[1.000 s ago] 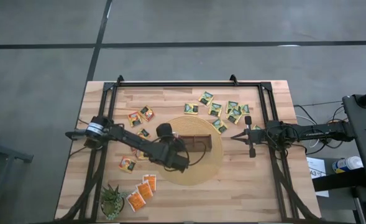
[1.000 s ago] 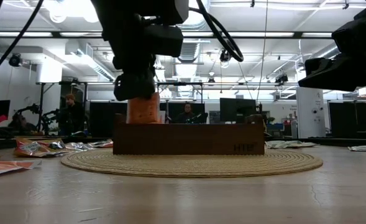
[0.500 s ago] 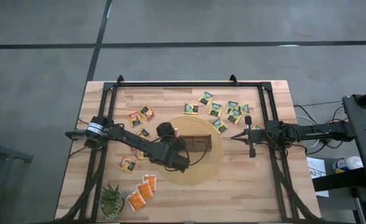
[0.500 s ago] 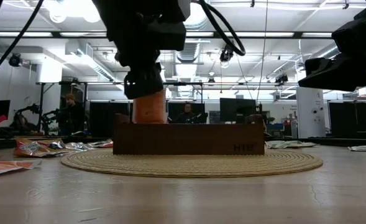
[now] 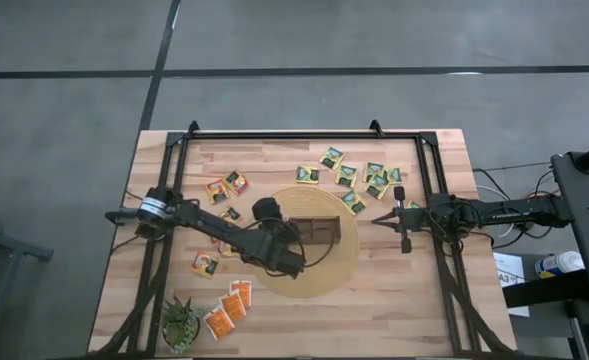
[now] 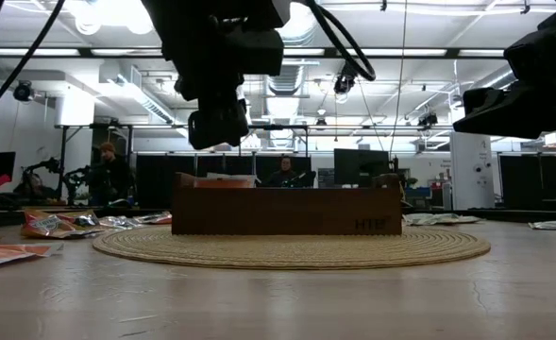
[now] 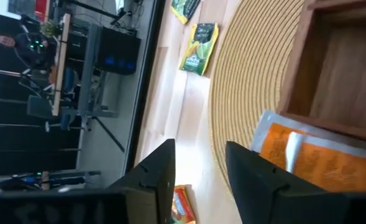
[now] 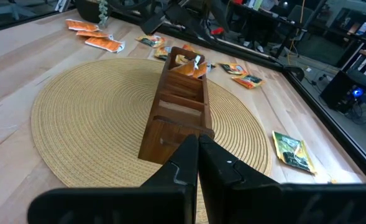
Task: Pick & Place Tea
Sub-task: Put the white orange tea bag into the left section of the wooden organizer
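My left gripper (image 7: 198,180) hangs open just above the left end of the long brown wooden box (image 5: 314,230), touching nothing. An orange tea sachet (image 7: 319,158) lies in that end compartment, and only its upper edge (image 6: 226,179) shows over the box's rim. The box stands on a round woven mat (image 5: 304,280). More tea lies flat on the table: green sachets (image 5: 359,175) at the far right, red-and-dark ones (image 5: 224,187) at the far left, orange ones (image 5: 229,308) at the near left. My right gripper (image 8: 198,155) waits shut at the table's right side.
A small green spiky plant (image 5: 180,322) stands at the near left corner beside the orange sachets. A black frame (image 5: 304,133) runs along the table's far edge and down both sides. The other compartments of the box (image 8: 179,102) look bare.
My left gripper has opened over the box's left end and let go of the orange sachet. The sachet stood upright above the rim between the fingers. It has dropped into the end compartment, and only its top edge shows now.
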